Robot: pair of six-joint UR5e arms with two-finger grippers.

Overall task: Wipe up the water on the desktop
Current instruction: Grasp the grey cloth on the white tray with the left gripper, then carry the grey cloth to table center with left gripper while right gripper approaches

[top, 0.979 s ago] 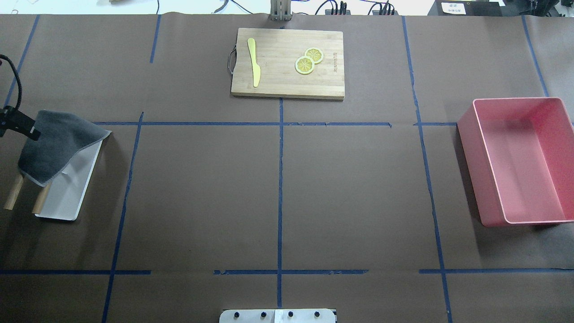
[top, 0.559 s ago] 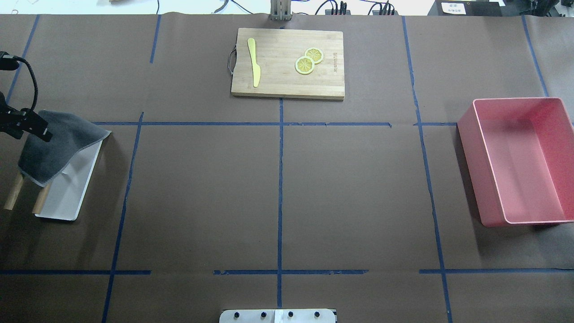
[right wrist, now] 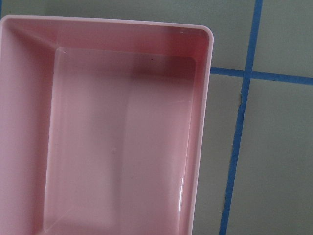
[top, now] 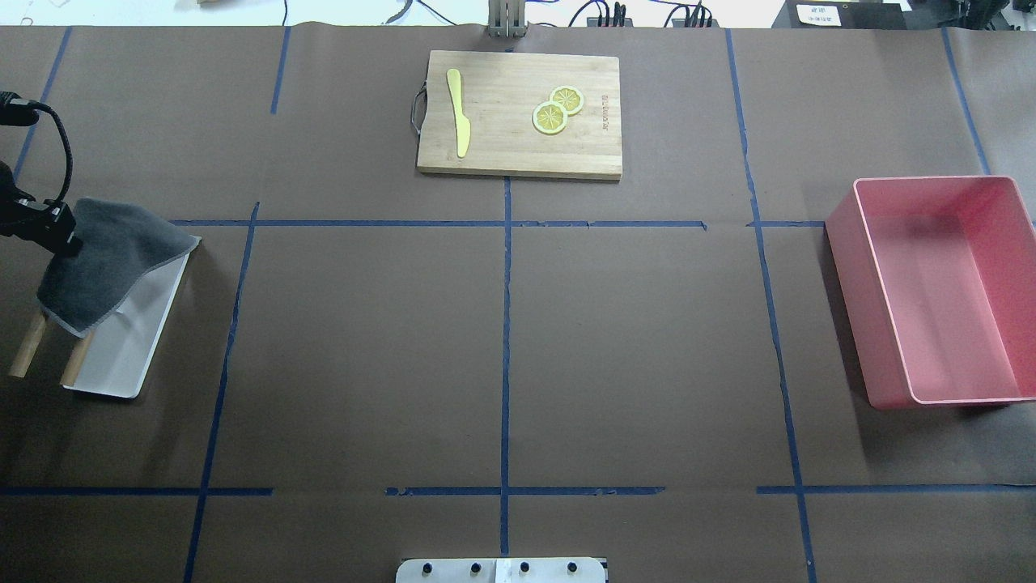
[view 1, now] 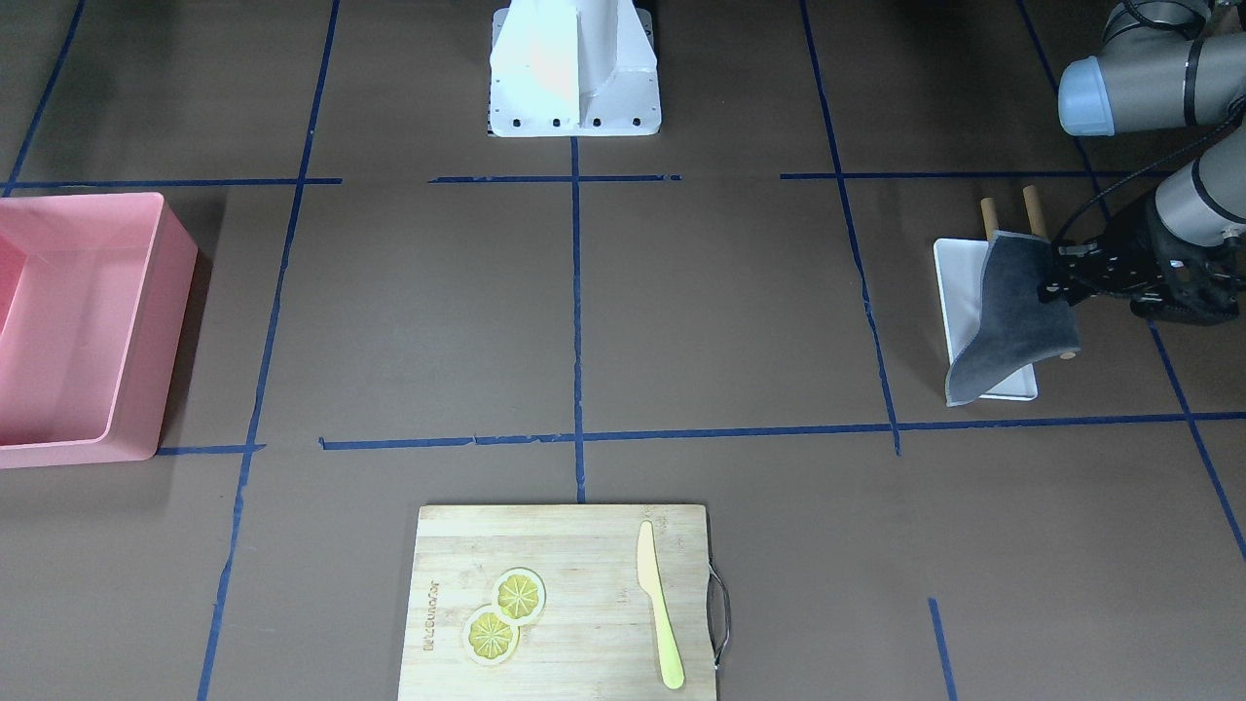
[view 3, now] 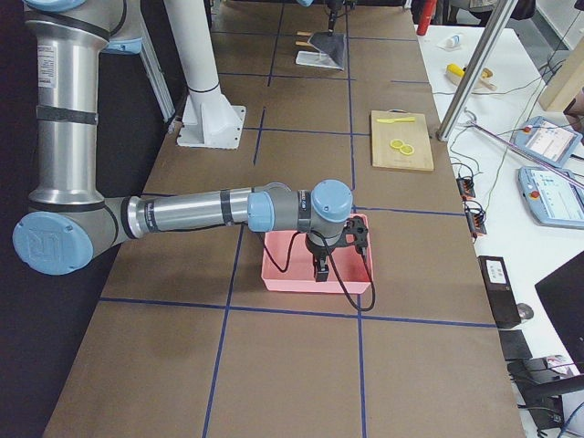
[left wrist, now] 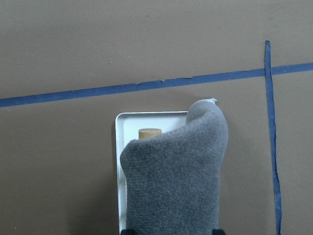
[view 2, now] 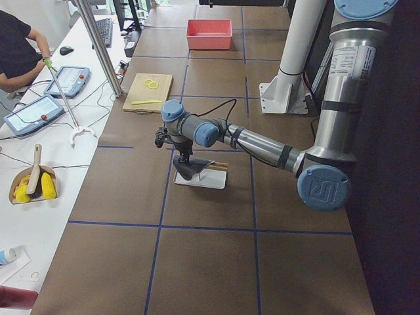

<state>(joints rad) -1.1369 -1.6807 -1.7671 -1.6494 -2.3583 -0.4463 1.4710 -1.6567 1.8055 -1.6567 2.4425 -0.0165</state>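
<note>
The dark-brown desktop (top: 364, 348) has a grid of blue tape lines; I see no water on it in any view. My left gripper (top: 55, 233) is closing on the upper edge of a grey cloth (top: 105, 267), which hangs over a white tray (top: 121, 364) at the far left. The gripper (view 1: 1056, 287), cloth (view 1: 1012, 321) and tray (view 1: 959, 292) show in the front-facing view too. In the left wrist view the cloth (left wrist: 176, 186) drapes over the tray (left wrist: 121, 147). My right gripper (view 3: 322, 272) hovers over the pink bin (view 3: 310, 278); I cannot tell whether it is open.
Two wooden handles (top: 24, 356) stick out from under the cloth. A bamboo cutting board (top: 518, 146) with a yellow knife (top: 460, 113) and two lemon slices (top: 550, 117) lies at the far middle. The pink bin (top: 882, 275) stands at the right, nothing in it (right wrist: 200, 122).
My left wrist has come slightly further into view at the left edge, its cable now showing. The cloth has shifted a little with it and still hangs over the tray.
</note>
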